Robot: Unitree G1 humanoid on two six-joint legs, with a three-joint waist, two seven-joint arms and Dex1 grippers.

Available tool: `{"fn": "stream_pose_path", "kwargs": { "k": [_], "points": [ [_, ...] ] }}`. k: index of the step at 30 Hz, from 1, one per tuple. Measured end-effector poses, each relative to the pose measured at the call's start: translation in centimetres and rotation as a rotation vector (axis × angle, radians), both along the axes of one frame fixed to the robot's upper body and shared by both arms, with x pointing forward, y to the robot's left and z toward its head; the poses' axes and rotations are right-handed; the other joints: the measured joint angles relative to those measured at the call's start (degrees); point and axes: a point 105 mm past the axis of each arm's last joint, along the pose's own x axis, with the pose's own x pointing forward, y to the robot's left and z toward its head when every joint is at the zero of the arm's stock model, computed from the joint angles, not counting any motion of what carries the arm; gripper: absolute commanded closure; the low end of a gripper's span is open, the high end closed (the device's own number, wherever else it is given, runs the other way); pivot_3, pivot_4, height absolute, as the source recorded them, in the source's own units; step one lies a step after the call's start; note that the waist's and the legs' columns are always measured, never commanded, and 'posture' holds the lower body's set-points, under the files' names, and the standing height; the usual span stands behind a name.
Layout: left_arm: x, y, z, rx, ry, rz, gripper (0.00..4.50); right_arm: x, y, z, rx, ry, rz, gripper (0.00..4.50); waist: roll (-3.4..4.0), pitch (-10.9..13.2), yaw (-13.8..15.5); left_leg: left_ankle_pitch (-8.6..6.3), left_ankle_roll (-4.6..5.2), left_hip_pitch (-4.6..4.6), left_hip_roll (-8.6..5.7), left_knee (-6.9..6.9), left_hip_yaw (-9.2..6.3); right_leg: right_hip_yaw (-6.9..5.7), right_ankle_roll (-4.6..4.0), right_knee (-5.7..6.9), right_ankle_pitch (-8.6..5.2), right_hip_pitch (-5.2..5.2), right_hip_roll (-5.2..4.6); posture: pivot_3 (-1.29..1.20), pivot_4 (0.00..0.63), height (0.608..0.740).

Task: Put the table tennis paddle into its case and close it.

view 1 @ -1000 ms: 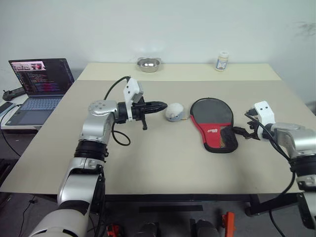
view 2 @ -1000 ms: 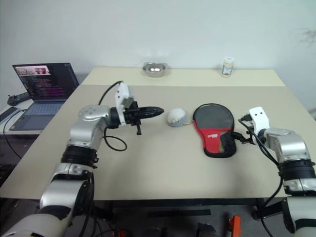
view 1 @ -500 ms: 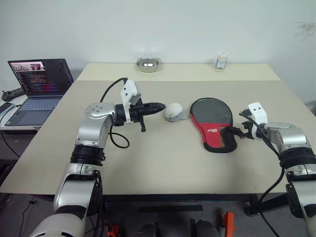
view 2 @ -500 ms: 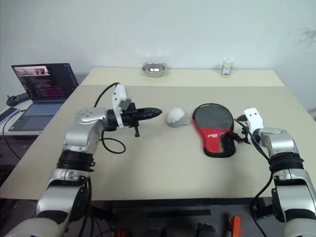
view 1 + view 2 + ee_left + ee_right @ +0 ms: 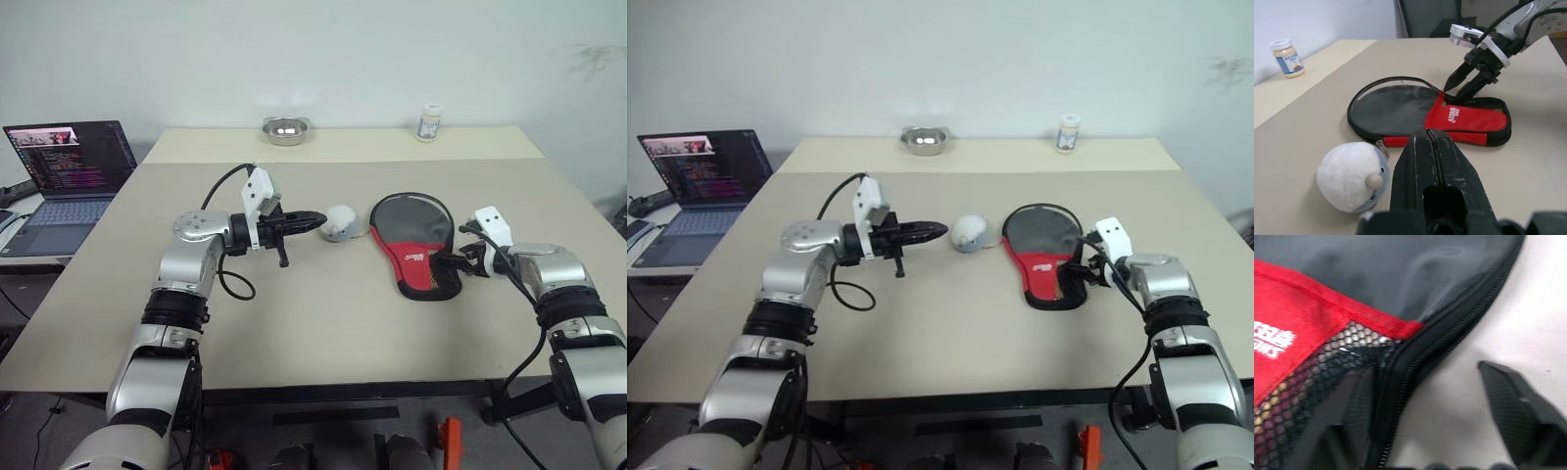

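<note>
On the tan table [image 5: 323, 323], nearest the robot, the case [image 5: 419, 242] lies flat right of centre, red panel with mesh pocket and white logo toward the near end, dark rounded part farther back. Right gripper [image 5: 1084, 272] sits at the case's right edge by the mesh pocket; fingers apart, one finger [image 5: 1359, 411] over the mesh, the other on bare table across the zipper edge. Left gripper [image 5: 312, 219], fingers pressed together, points level toward a small white plush toy [image 5: 340, 223] just left of the case, not touching. At the far edge: metal bowl [image 5: 283, 129], small jar [image 5: 428, 122]. Laptop [image 5: 65, 171] far left.
</note>
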Motion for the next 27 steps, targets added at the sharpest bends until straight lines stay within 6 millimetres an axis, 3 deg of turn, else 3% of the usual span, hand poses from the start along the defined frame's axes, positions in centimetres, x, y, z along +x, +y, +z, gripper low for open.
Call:
{"fn": "stream_pose_path", "kwargs": {
  "k": [7,9,16,20,27],
  "points": [
    [-0.5,1.2,0.0,0.037,0.001,0.013,4.50,0.1,1.6,-0.8,0.001,0.021,0.064,4.05,-0.03,0.0,-0.3,-0.07,0.08,0.86,0.05,-0.09,-0.01,0.03,-0.02,-0.06,0.05,0.76,0.08,0.00,0.150,0.740],
    [-1.0,1.7,-0.2,0.046,0.016,0.008,4.50,0.1,2.1,-0.9,0.010,0.022,0.070,4.48,-0.06,-0.1,-0.4,-0.12,0.17,0.95,0.10,-0.09,-0.01,0.05,-0.03,-0.04,0.05,0.82,0.13,0.00,0.150,0.740],
    [-1.6,4.5,-1.1,0.095,0.069,0.052,4.50,0.1,4.4,-0.7,0.090,0.025,0.098,4.48,-0.05,-0.1,-1.2,-0.19,-0.08,0.94,0.59,-0.12,0.05,0.11,-0.25,-0.09,0.18,0.70,0.60,0.00,0.150,0.740],
    [-2.8,6.3,-1.4,0.150,0.107,0.043,4.50,-0.8,8.6,-0.4,0.191,0.030,0.171,4.48,-0.02,-0.1,-2.6,-0.29,-0.32,0.84,1.09,-0.25,0.29,0.07,-0.43,0.06,0.20,0.21,0.86,0.00,0.150,0.740],
    [-4.8,5.6,-1.2,0.165,0.139,-0.039,4.50,-3.7,15.1,-0.7,0.294,0.064,0.284,4.48,0.01,0.0,-2.6,-0.33,-0.38,0.61,1.17,-0.23,0.49,0.09,-0.59,0.05,0.29,-0.12,0.94,0.00,0.150,0.740]
  ]
}}
